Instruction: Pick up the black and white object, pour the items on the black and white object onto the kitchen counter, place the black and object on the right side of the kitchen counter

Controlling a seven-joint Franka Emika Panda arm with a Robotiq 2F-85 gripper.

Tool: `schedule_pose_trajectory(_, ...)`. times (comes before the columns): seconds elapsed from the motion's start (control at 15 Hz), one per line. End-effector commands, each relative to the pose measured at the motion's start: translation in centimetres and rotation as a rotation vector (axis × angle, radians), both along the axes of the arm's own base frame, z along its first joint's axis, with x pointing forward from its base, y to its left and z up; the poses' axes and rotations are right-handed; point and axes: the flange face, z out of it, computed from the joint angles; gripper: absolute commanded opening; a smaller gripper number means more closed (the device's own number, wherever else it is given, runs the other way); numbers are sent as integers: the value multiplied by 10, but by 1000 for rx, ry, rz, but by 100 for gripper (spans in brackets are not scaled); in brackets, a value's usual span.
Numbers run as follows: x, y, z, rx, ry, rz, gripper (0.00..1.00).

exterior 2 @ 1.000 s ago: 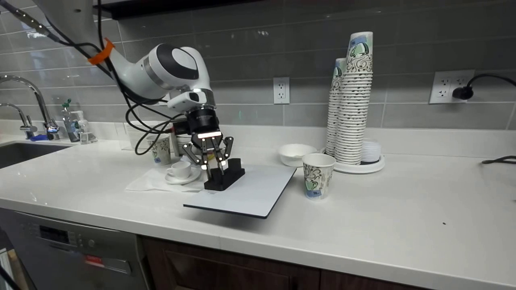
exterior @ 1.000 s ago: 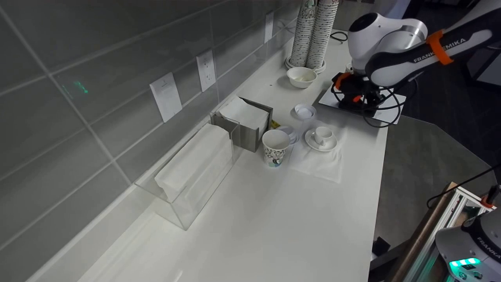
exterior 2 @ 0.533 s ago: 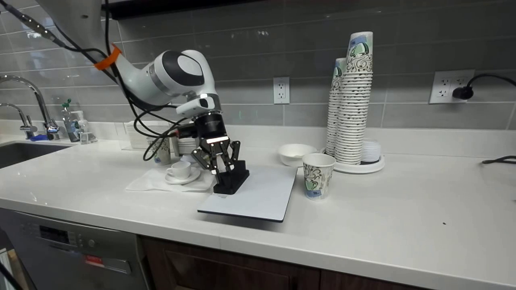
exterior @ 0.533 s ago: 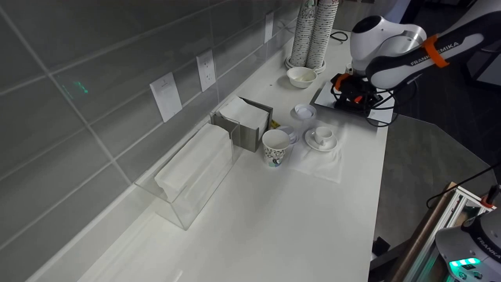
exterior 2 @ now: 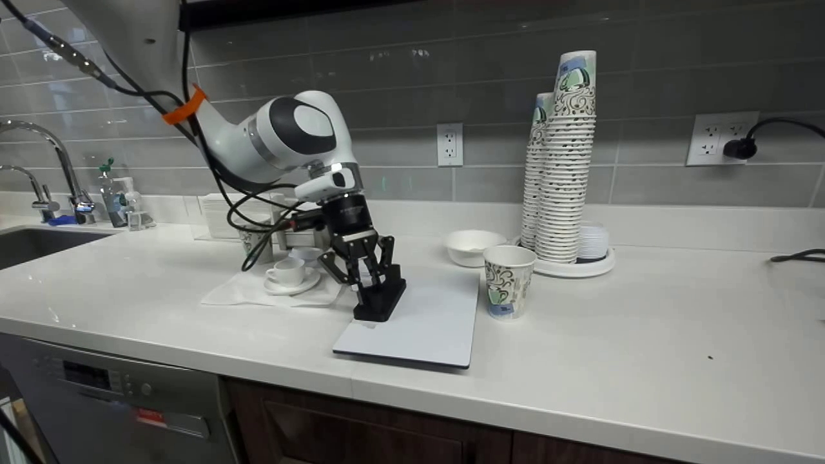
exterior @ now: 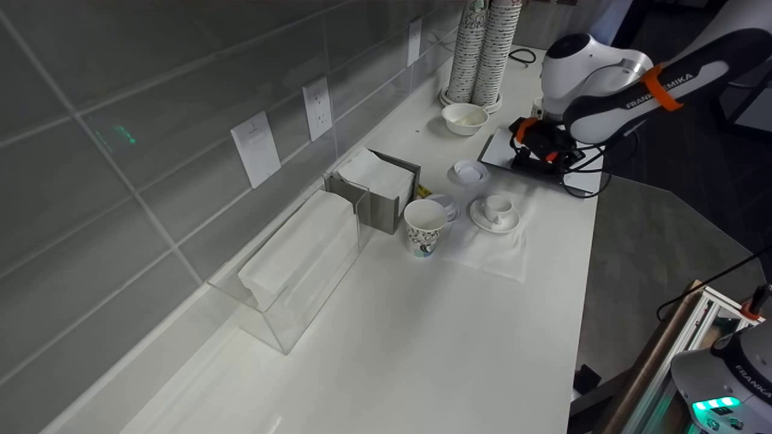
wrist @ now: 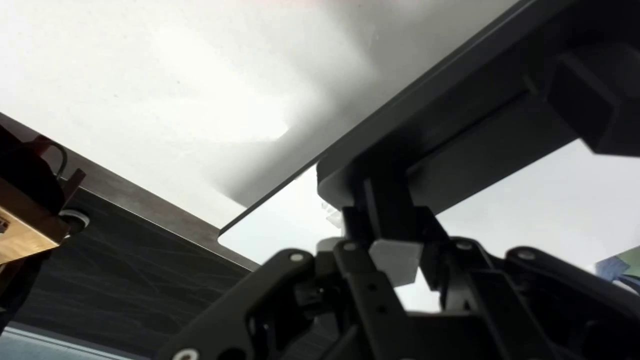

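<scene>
Flat white board (exterior 2: 428, 328), black-edged, with black block handle (exterior 2: 381, 301): just beside patterned white paper cup (exterior 2: 508, 283), low over smooth white countertop (exterior 2: 612, 361), contact uncertain. Black two-finger gripper (wrist: 390, 222): pinching the handle. Step: set-down, probably (loose items: none made out). Next: ease flat, clear of the cup, release.

Paper cup (exterior 2: 509, 285) crowding board (exterior 2: 428, 332), counter (exterior 2: 635, 354) beyond — open

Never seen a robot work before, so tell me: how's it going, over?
Gripper closed on black handle. White board low over counter, contact unclear. Paper cup just beyond board's edge, possibly in the way.
</scene>
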Motion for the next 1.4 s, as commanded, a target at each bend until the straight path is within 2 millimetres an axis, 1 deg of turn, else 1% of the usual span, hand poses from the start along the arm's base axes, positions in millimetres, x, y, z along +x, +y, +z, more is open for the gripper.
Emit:
schedule_pose_trajectory(0.0,4,-12,-1,30,-29,8,7)
schedule_pose_trajectory(0.2,5,-20,-7,38,-19,17,7)
schedule_pose_trajectory(0.6,8,-38,-7,40,-26,33,7)
schedule_pose_trajectory(1.0,7,-70,-7,27,-66,80,7)
schedule_pose_trajectory(1.2,9,-87,-5,22,-84,88,7)
schedule_pose_trajectory(1.33,13,-94,-3,20,-95,99,7)
